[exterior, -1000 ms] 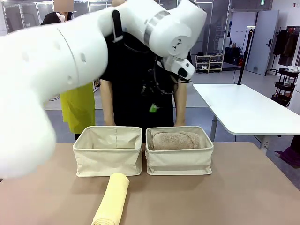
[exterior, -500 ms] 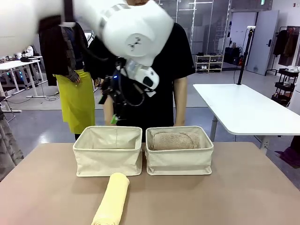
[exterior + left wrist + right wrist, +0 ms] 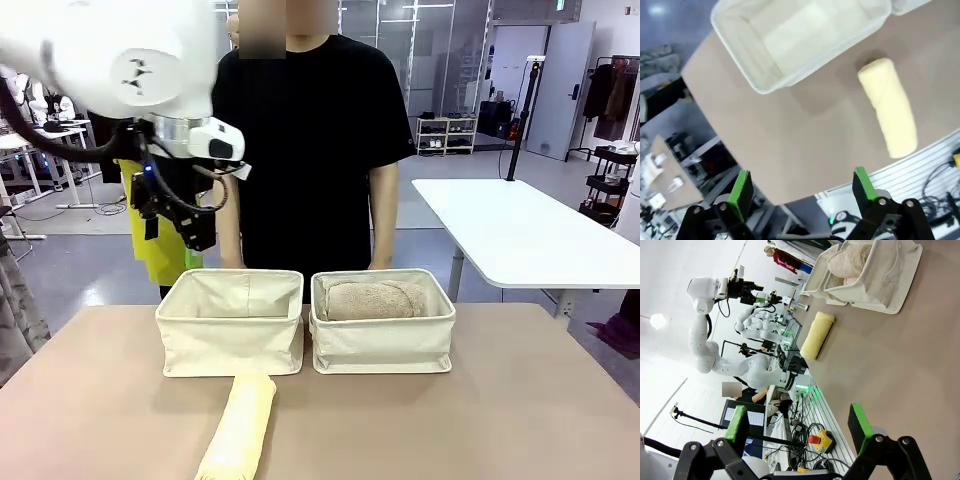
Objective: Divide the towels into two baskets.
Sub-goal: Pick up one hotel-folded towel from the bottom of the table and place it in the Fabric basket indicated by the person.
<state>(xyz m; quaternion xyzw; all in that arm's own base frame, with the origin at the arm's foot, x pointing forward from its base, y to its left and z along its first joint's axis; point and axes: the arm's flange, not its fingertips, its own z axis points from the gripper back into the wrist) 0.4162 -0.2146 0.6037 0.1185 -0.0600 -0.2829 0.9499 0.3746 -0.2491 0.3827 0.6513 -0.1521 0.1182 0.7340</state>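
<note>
The brown table (image 3: pixel 520 400) is carrying two cream canvas baskets side by side. The right basket (image 3: pixel 380 350) is holding the shaggy tan towel (image 3: pixel 370 298), and the pale yellow towel (image 3: pixel 240 425) is lying just before the left basket (image 3: pixel 230 345). The left gripper (image 3: pixel 801 182) and right gripper (image 3: pixel 797 419) are gaping wide, both gripping nothing.

Left gripper (image 3: pixel 178 228) and right gripper (image 3: pixel 797 422) spread wide, holding nothing.
In the front view the white left arm (image 3: pixel 120 60) crosses the upper left, its black gripper hanging down at left centre. In each wrist view, green-padded fingers (image 3: pixel 741 187) stand far apart at the bottom edge.
</note>
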